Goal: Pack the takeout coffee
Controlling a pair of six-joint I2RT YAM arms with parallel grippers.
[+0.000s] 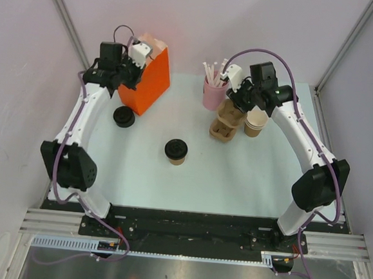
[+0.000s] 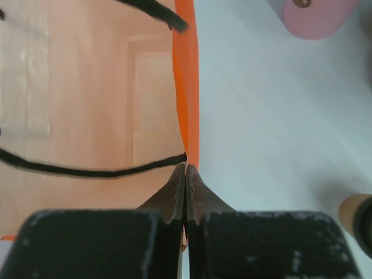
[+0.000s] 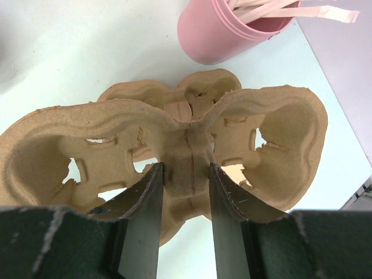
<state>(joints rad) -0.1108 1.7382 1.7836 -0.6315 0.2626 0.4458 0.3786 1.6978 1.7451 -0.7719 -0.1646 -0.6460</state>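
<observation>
A takeout coffee [image 1: 176, 150], a kraft-brown cup with a black lid, stands in the middle of the table, clear of both grippers. A second black lid lies by the orange paper bag [image 1: 149, 85]. My left gripper [image 1: 143, 60] is shut on the bag's top rim [image 2: 187, 70], and the bag's pale inside shows to its left. My left gripper [image 2: 185, 168] has its fingers pressed together on the paper edge. My right gripper [image 1: 233, 99] is shut on the centre ridge of the pulp cup carrier [image 3: 279, 133], one finger on each side of it [image 3: 186, 167].
A pink cup [image 1: 213, 93] of paper-wrapped straws stands just behind the carrier [image 1: 225, 126]; it shows in the right wrist view [image 3: 215, 35]. Stacked lidless paper cups [image 1: 255, 122] stand to the carrier's right. Another carrier lies beneath the gripped one. Frame posts stand at the back corners.
</observation>
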